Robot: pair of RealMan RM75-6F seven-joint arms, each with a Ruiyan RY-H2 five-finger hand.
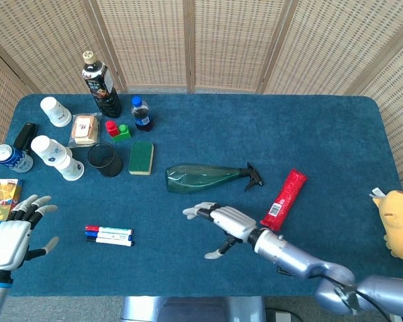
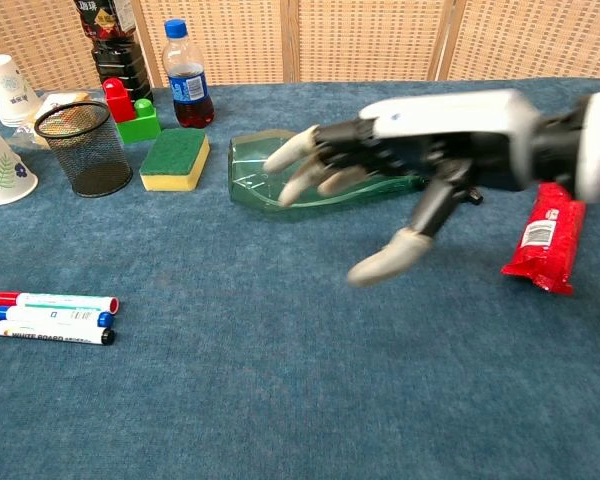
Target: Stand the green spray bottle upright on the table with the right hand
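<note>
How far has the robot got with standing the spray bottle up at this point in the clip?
Nothing is completed: the green spray bottle lies on its side on the table, nozzle toward the red packet. In hand: the right hand is open, fingers spread, just in front of the bottle, not touching it in the head view. Left: grasp, tip upright, release. The left hand rests open at the table's edge.

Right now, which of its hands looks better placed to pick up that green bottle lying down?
The right hand: it hangs open just beside the green spray bottle, while the left hand sits far off by the table edge.
</note>
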